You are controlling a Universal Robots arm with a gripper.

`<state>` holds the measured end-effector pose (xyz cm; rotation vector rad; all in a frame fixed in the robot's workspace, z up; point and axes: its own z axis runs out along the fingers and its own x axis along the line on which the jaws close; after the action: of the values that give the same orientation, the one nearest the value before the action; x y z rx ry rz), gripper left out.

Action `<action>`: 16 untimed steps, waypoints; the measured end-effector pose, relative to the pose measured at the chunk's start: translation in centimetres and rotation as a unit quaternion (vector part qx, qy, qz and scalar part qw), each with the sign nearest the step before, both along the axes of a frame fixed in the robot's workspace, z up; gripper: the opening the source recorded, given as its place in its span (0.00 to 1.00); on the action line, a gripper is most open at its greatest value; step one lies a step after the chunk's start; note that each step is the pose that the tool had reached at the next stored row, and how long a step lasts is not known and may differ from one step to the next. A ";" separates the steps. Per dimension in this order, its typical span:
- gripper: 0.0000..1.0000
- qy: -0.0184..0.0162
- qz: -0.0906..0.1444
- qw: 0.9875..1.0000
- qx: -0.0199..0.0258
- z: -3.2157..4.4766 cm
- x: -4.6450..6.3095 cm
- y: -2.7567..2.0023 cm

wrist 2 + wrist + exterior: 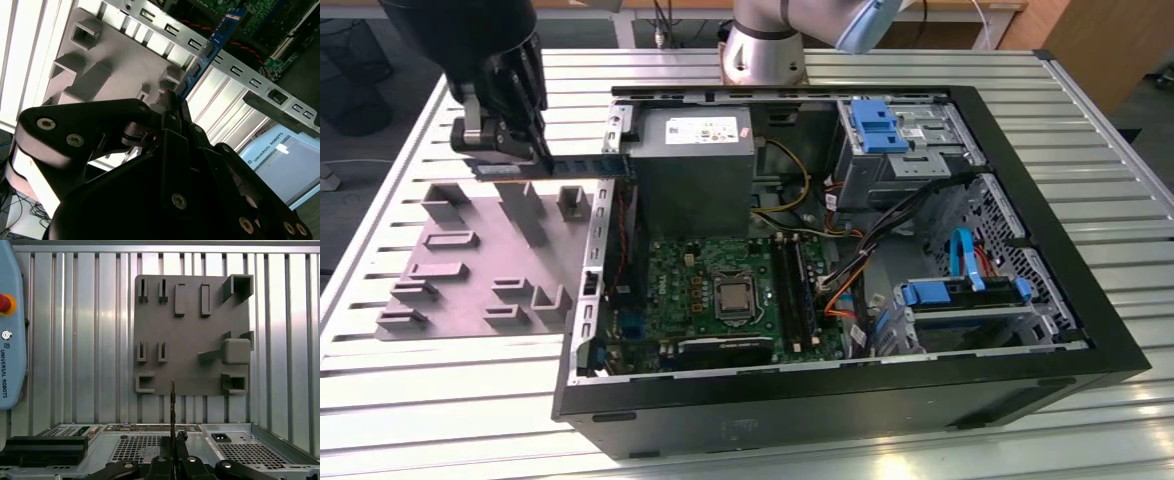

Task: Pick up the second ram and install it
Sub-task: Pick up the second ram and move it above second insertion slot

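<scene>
Hidden bits first. In the exterior view the arm point(767, 45) is cut off by the frame top. The gripper point(504, 160) is a dark mass there, and its fingertips are hard to separate. The middle of the second ram point(574, 166) is buried in the gripper. The first wrist view has the stick edge-on, a thin line, chips not readable. In the second wrist view the gripper body covers the lower frame and part of the grey fixture plate point(100, 50). The RAM slots point(794, 285) on the motherboard point(700, 285) are too dark to tell what sits in them.

Pose: the gripper hangs on the exterior view's left, over the far end of the fixture plate, beside the open PC case point(854, 400). Fingers point(186, 114) are clamped on the second ram, seen in both wrist views. The stick is in the air, clear of the plate, held level, long axis pointing at the case. One end reaches the case's side wall near the power supply point(694, 150); touching or just over it, can't tell. The slatted aluminium table point(454, 400) sits under everything.
</scene>
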<state>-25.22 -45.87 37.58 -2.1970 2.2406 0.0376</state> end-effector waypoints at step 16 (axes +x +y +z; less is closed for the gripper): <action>0.14 0.000 0.000 1.000 0.000 0.00 2.1 0.00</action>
<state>-23.13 -45.87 37.57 -2.1969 2.2406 0.0376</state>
